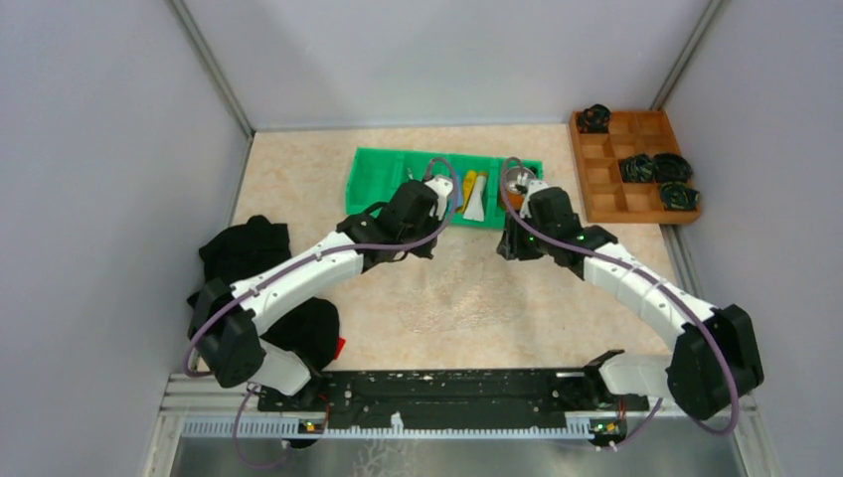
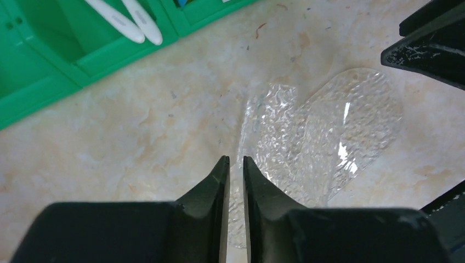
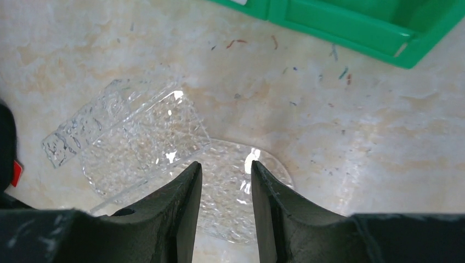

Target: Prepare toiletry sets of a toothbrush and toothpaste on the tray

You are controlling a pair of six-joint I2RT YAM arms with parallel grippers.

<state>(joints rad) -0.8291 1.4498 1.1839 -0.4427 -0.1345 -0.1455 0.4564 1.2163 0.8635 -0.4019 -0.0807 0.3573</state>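
Clear tray (image 2: 329,137) on table (image 2: 137,137), beneath and ahead of both jaws

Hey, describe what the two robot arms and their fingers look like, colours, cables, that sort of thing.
Both the left arm and right arm have white link shells with chunky black joints and bases. A thin purple cable loops along each. The left gripper and right gripper end in matte black, tapered fingers, scuffed with pale specks.

White arms (image 1: 298,268), black joints, purple cables
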